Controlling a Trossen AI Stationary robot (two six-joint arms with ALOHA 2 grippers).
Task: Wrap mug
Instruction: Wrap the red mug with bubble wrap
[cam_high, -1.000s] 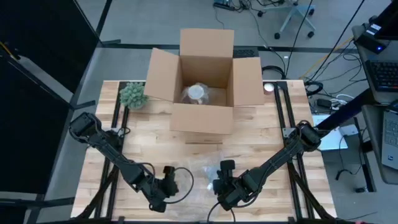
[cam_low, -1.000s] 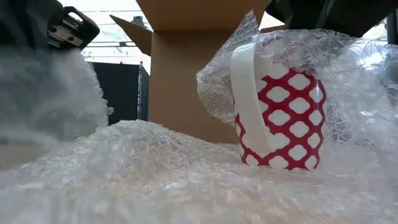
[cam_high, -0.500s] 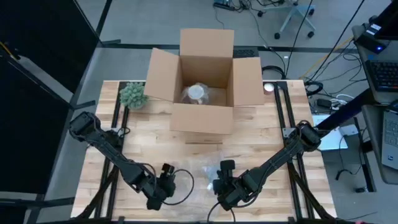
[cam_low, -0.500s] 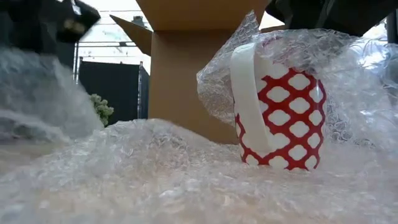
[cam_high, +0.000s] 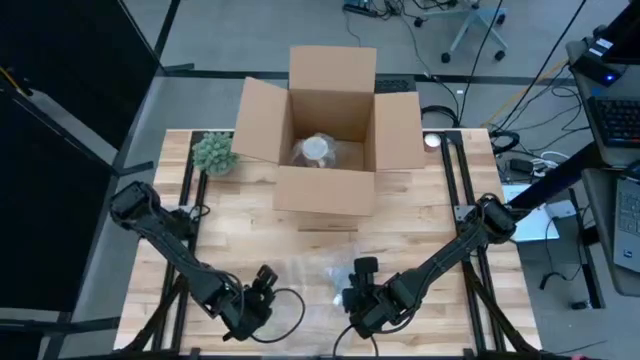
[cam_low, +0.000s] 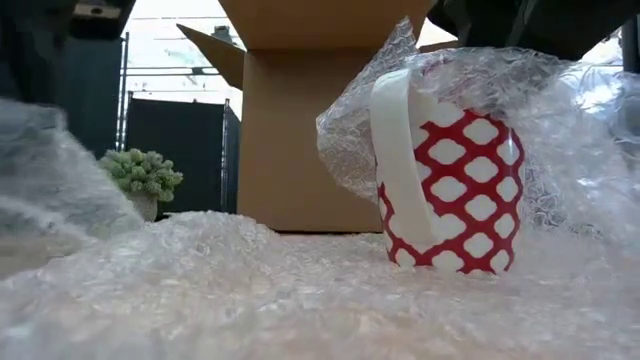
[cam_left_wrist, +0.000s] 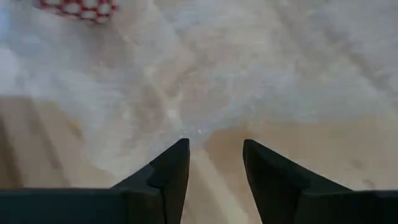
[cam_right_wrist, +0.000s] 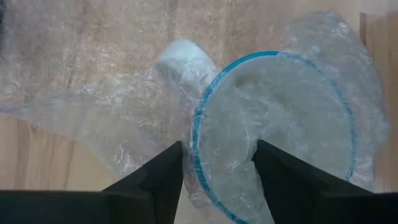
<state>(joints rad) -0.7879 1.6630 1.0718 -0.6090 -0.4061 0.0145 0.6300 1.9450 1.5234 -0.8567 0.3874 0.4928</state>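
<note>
High view is showing the left gripper (cam_high: 262, 290) hovering at lower centre-left over the bubble wrap (cam_high: 305, 278), the right gripper (cam_high: 358, 290) working beside it, below the cardboard box (cam_high: 325, 130). Low view is showing the red-and-white mug (cam_low: 450, 185) standing upright at right, wrap draping over it. Left wrist view is showing spread fingers (cam_left_wrist: 168, 171) gripping nothing. Right wrist view is showing fingers (cam_right_wrist: 163, 171) straddling the rim, pinching nothing. Ceramic is likely rigid, breakable; the wrap is soft and slippery, best taken by its edge.
</note>
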